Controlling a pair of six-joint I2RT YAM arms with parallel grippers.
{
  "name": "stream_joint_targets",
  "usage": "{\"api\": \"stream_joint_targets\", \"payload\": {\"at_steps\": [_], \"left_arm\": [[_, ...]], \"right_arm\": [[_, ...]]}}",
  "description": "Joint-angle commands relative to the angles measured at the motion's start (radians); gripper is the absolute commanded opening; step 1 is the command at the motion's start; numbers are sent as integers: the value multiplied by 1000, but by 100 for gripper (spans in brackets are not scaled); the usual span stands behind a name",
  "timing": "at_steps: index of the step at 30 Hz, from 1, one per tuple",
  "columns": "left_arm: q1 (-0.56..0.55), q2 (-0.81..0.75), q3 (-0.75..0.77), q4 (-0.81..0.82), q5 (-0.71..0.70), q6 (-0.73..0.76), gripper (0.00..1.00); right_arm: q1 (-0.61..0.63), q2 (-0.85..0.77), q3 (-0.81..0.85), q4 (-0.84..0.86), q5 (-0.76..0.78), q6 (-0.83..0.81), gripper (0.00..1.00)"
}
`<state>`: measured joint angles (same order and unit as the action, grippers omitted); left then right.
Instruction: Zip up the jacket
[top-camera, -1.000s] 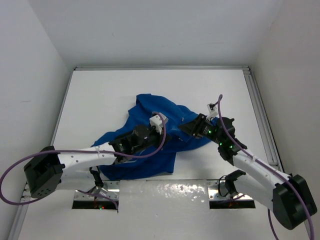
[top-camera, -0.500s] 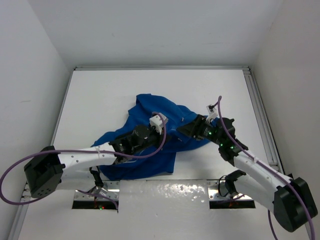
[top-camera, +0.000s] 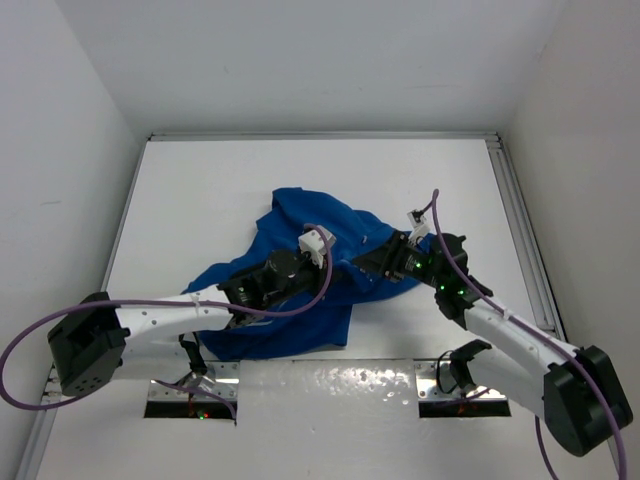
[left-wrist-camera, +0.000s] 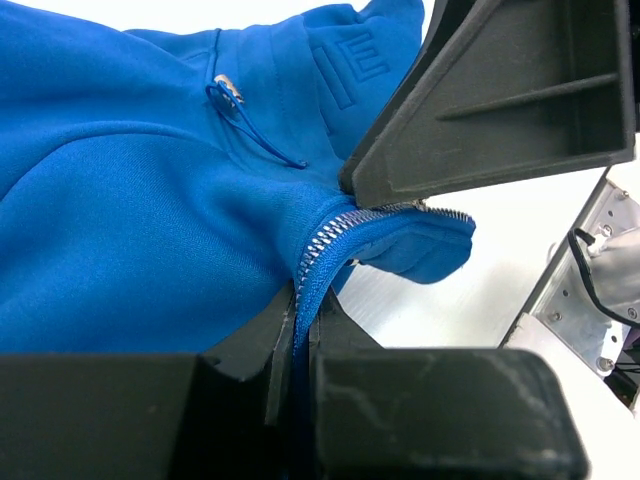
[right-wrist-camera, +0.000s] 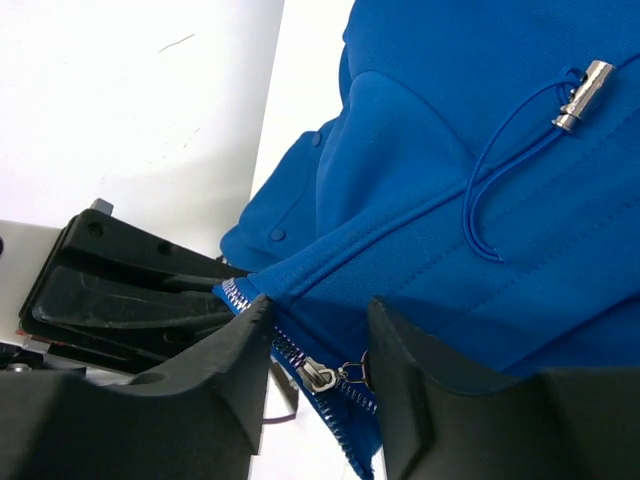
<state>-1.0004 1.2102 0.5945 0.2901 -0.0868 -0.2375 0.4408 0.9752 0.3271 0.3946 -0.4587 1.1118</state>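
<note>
Left gripper jaws are seen pressed together on the zipper tape at the jacket's front edge, so that one run of the pale silvery zipper teeth is held taut and lifted off the table. Right gripper fingers are held apart, one on each side of the same edge, and the zipper slider is framed in the gap between them; daylight is visible beside the teeth, so no firm pinch is judged to have been made on it. The royal-blue jacket is spread in a loose, rumpled heap at the middle of the table, just beyond both wrists, with the two grippers met at its right-hand side. A blue drawcord with a silver cord stopper is seen lying on the fleece well above the slider, clear of the jaws. The step in hand is judged to be the taking of the slider or its pull tab, while the fabric is anchored by the other arm; the zipper is not yet drawn up. For the next move, the right jaws would need to be brought down a little and closed squarely on the slider, after which it would have to be drawn along the teeth away from the anchoring grip, with tension kept in the tape. Whether both rows of teeth are already engaged in the slider cannot be told from these views.
</note>
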Motion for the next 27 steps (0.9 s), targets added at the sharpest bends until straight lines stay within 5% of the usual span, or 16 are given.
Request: {"api": "stream_joint_targets", "payload": {"at_steps": [1, 10, 27], "left_arm": [[-9, -37, 5, 50, -14, 7, 0], [-9, -40, 27, 37, -50, 24, 0], [-9, -21, 42, 23, -67, 32, 0]], "right_arm": [[1, -30, 26, 27, -17, 3, 44], [1, -89, 4, -138, 32, -40, 59], [1, -55, -3, -80, 64, -10, 8]]}}
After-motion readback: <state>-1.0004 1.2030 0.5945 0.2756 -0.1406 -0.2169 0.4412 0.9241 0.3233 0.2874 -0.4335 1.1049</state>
